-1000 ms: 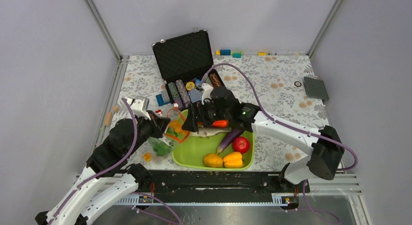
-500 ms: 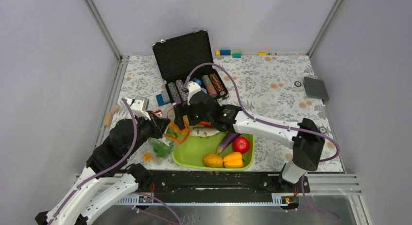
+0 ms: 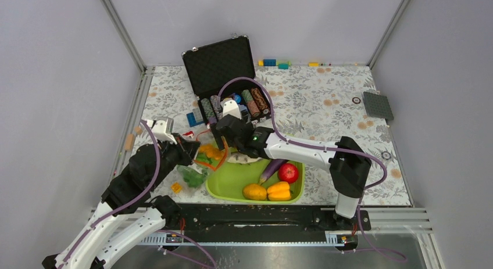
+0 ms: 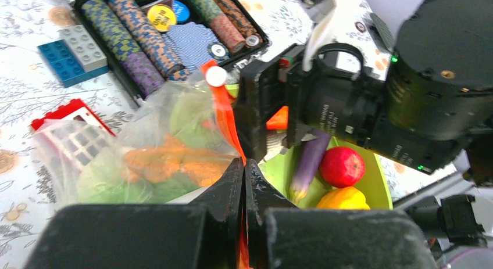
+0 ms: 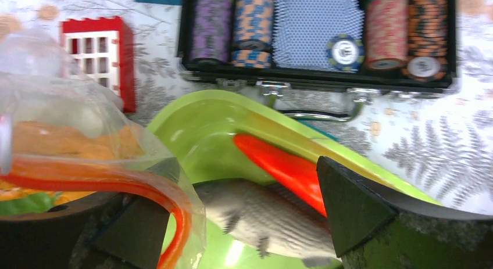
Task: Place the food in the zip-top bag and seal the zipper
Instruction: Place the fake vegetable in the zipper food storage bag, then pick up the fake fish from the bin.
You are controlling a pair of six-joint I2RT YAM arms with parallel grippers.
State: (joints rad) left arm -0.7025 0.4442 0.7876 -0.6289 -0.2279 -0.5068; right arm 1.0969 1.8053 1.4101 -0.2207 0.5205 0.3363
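The zip-top bag [image 4: 145,158] lies left of the tray with orange and green food inside. Its orange-red zipper [image 4: 224,115] rises from my left gripper [image 4: 245,164], which is shut on the strip. My right gripper [image 5: 244,167] stands wide open at the tray's left corner. The orange carrot [image 5: 282,164] and silver fish [image 5: 261,214] lie below its fingers. The carrot reaches under the right finger [image 5: 349,205], and bag film covers the left finger [image 5: 139,228]. In the lime-green tray [image 3: 229,185] are the eggplant [image 3: 272,169], apple [image 3: 288,172] and peppers [image 3: 279,191]. A lettuce [image 3: 190,175] lies in the bag.
An open black case [image 3: 224,63] of poker chips [image 4: 145,42] stands just behind the tray. A red and white brick [image 5: 102,48] and blue bricks [image 4: 72,54] lie left of it. More bricks [image 3: 276,63] line the back edge, and a grey plate [image 3: 378,105] lies far right.
My right arm has swung left from over the tray's back to the bag's mouth, staying wide open. The left gripper has kept its hold on the zipper, shifting slightly.
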